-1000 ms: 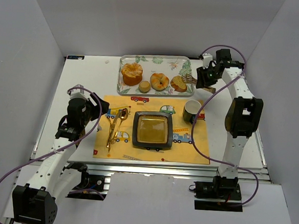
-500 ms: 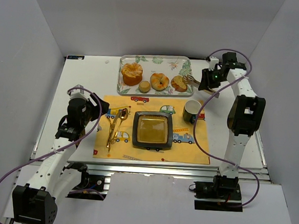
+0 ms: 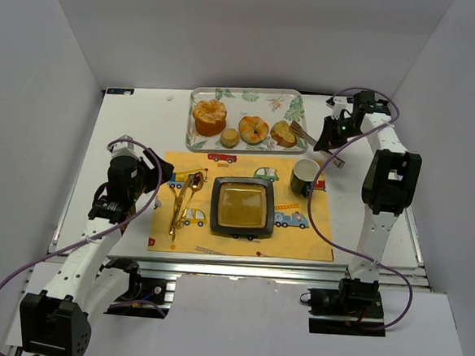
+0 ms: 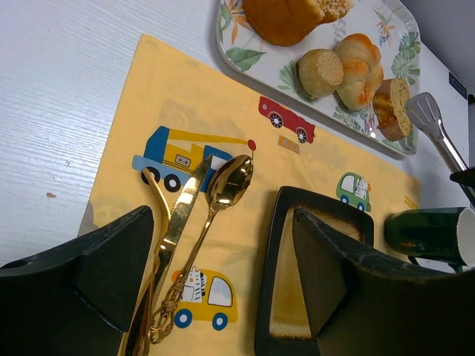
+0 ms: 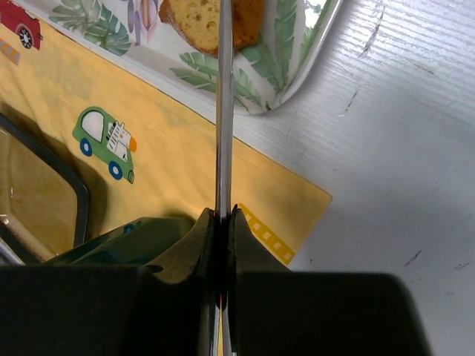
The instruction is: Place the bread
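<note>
White table: brown cut bread slice (image 3: 284, 133) lies unlifted at the 3 o'clock end of the leaf-print rectangular tray (image 3: 248, 91), with the empty tips of the thin metal tongs (image 3: 308, 134) just beside it. Right gripper (image 5: 223, 222) is clenched on the tongs, squeezing them flat; left gripper (image 4: 221, 215) gapes empty over gold cutlery (image 4: 178, 215). Risk: closed tips just shove the slice, or a carry to the black square plate (image 3: 241, 207) at 6 o'clock clips the dark green mug (image 3: 305, 176); no readable writing.

Lab bench, white-walled enclosure (image 3: 48, 91)
</note>
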`<state>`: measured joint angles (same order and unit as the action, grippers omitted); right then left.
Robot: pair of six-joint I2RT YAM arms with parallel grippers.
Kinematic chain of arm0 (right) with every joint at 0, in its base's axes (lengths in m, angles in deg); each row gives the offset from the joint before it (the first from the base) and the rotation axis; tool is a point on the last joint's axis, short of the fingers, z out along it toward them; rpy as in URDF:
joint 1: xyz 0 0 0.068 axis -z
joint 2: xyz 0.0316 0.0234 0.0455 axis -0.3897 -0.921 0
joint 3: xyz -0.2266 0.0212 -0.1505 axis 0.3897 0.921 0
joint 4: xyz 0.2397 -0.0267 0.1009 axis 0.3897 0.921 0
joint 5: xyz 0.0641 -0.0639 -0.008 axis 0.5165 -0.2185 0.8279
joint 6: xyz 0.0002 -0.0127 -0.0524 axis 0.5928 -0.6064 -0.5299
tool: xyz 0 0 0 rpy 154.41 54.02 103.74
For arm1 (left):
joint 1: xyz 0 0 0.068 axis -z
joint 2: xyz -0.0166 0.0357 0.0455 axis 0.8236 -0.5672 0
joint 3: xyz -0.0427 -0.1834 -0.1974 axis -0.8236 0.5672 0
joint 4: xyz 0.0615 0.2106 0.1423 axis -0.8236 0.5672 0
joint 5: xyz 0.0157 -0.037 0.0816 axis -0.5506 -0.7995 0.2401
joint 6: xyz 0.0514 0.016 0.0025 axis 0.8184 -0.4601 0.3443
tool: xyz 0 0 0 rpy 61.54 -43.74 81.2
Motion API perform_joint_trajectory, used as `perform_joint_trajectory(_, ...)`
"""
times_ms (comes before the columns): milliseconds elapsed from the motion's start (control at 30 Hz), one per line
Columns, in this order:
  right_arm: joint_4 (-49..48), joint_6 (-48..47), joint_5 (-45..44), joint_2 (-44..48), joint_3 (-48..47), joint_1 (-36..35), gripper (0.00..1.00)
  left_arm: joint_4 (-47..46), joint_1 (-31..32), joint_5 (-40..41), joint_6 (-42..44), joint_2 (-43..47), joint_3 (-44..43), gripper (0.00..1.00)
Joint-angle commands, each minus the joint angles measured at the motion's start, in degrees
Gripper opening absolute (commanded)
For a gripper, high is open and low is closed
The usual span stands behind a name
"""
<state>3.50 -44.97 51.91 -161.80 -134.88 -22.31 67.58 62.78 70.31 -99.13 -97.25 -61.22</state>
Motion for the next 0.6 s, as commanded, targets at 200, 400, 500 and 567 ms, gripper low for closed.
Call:
perform_joint_trajectory(200, -0.86, 1.95, 6.75, 4.52, -1.49, 2.19, 0.00, -0.19, -0.21, 0.15, -0.38, 1.03, -2.39, 0.84)
perform_joint_trajectory(400, -2.35, 2.92, 9.73, 6.89, -1.76, 2.98, 0.00, -0.36, -0.13, -0.11, -0.38, 1.11, -2.47, 0.84)
perform_joint_trajectory(500, -2.88, 2.83, 11.93, 7.60, -1.67, 3.07, 0.00, -0.45, -0.13, -0.12, -0.38, 1.29, -2.39, 0.84)
perform_joint_trajectory(567, -3.67, 3.36, 13.60, 8.12, -1.49, 2.98, 0.00, -0.54, -0.21, -0.12, -0.47, 1.38, -2.39, 0.84)
